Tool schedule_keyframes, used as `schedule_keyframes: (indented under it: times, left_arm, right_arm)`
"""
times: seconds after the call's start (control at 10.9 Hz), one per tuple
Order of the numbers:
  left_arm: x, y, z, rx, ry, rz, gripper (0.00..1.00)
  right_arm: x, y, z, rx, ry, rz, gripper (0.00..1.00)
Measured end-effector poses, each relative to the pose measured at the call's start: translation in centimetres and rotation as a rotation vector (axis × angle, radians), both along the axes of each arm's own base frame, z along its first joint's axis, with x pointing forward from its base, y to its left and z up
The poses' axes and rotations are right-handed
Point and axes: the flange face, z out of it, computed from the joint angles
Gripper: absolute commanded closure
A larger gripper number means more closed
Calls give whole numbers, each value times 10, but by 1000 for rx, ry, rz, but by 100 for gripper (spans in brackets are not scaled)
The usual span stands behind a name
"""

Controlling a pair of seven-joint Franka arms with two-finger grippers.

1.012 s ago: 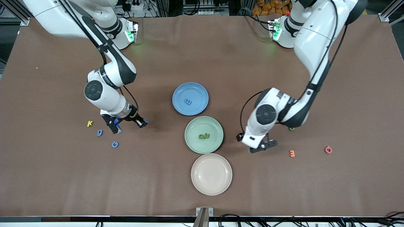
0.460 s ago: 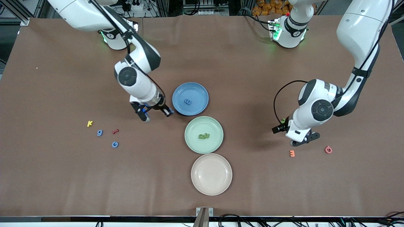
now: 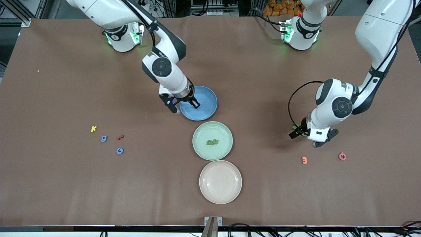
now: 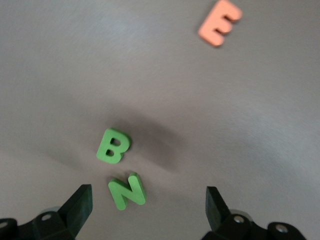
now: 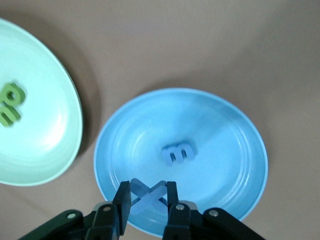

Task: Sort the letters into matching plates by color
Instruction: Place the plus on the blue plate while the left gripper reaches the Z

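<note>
The right gripper (image 5: 146, 200) hangs over the blue plate (image 3: 205, 112), jaws pinched on a blue X (image 5: 146, 196); a blue letter (image 5: 177, 152) lies in that plate. The left gripper (image 4: 147, 207), jaws wide and empty, hovers over green B (image 4: 113, 145) and N (image 4: 127, 190) toward the left arm's end. Two green letters (image 3: 212, 142) sit in the green plate (image 3: 200, 148).

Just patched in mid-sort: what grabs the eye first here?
The right gripper hangs over the blue plate, shut on a blue X, with a blue letter already lying in the plate. The left gripper hovers open over a green B and green N on the table toward the left arm's end. The green plate holds two green letters.
</note>
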Motion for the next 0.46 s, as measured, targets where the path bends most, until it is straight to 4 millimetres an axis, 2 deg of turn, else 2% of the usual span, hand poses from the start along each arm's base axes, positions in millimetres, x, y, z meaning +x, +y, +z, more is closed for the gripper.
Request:
schedule_keyframes:
  times: [0.09, 0.18, 0.28, 0.46]
  left_arm:
    - [-7, -1, -6, 10, 5, 67, 0]
    - [-13, -3, -10, 41, 5, 115, 0]
    - [-20, -5, -15, 74, 3, 162, 0]
    - [-30, -8, -23, 125, -6, 233, 0]
  right_arm:
    - [-7, 7, -3, -2, 7, 10, 59]
    - [-13, 13, -5, -5, 14, 23, 48]
    - [-18, 17, -8, -11, 21, 35, 43]
    - [-19, 14, -12, -30, 34, 40, 43]
